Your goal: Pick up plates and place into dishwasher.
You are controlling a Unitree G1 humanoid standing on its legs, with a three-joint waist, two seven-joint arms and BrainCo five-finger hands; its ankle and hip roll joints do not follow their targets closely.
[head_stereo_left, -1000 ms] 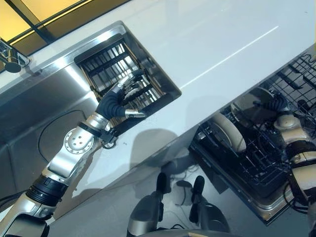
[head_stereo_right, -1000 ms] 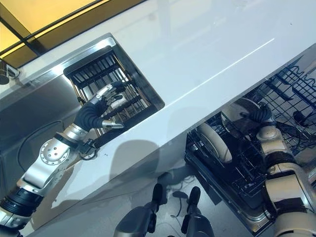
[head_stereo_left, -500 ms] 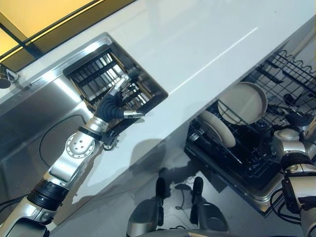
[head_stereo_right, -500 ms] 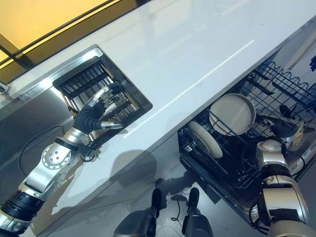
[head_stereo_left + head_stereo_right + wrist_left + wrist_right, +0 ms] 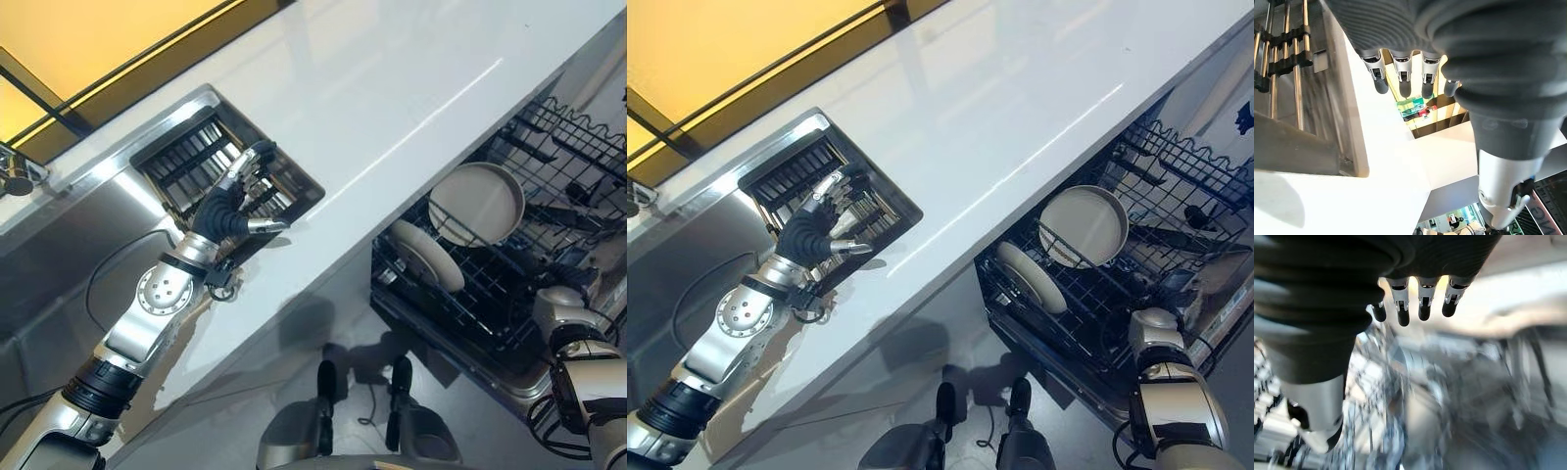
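Two pale plates stand on edge in the pulled-out dishwasher rack point(image 5: 509, 304): a round one point(image 5: 477, 203) facing me and a second plate point(image 5: 423, 257) tilted beside it, nearer the counter. My right hand point(image 5: 1422, 303) hangs over the rack's near right corner with straight fingers and holds nothing. Above the slatted drying rack point(image 5: 191, 157) set in the sink, my left hand point(image 5: 227, 204) hovers open, fingers point(image 5: 1403, 73) spread and empty. No plate shows in that drying rack.
A long white counter point(image 5: 392, 88) runs between the steel sink point(image 5: 59, 255) and the dishwasher. A tap point(image 5: 15, 178) sits at the sink's far left. Dark wire tines and a cutlery area point(image 5: 578, 186) fill the rack's far side.
My right hand has drawn back from the round plate toward the rack's near corner, leaving the plate standing. The left hand stays over the drying rack. The camera has shifted.
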